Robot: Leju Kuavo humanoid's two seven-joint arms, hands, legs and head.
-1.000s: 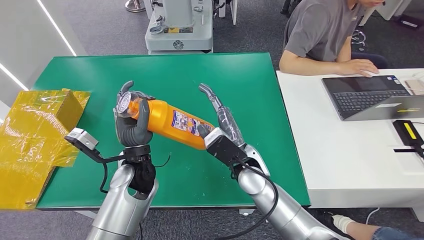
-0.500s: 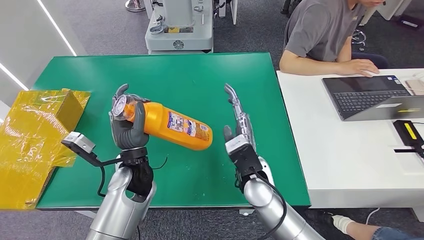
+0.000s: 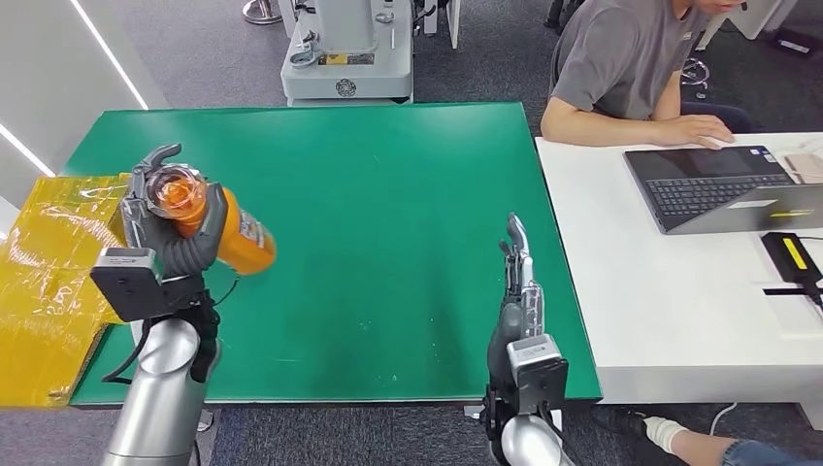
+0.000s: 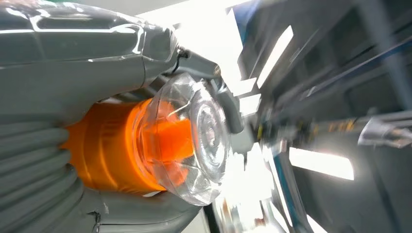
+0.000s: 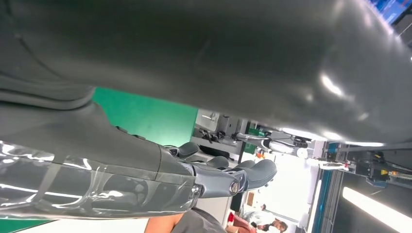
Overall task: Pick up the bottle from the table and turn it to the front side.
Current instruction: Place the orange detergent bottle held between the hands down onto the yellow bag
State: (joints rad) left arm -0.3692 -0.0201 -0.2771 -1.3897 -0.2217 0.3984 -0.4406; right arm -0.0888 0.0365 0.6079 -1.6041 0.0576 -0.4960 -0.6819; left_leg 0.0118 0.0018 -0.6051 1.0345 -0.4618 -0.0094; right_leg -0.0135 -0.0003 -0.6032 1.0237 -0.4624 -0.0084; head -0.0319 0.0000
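My left hand [image 3: 165, 238] grips an orange bottle [image 3: 225, 228] near its neck and holds it above the left side of the green table [image 3: 388, 194]. The bottle's clear cap [image 3: 175, 189] points up toward the camera and its body slants down to the right. In the left wrist view the clear cap [image 4: 204, 141] and orange neck [image 4: 116, 150] sit between my grey fingers [image 4: 73, 63]. My right hand [image 3: 519, 291] stands at the table's front right edge, fingers straight and holding nothing; its fingers [image 5: 228, 177] show in the right wrist view.
Yellow wrapped boxes [image 3: 58, 262] lie at the table's left edge, close to my left hand. A person [image 3: 631, 68] sits at a white desk [image 3: 679, 291] on the right, using a laptop [image 3: 718, 184]. A grey machine [image 3: 347, 49] stands behind the table.
My left hand has carried the bottle left and turned it, cap now facing up. My right hand let go of the bottle's base and pulled back to the front right edge.
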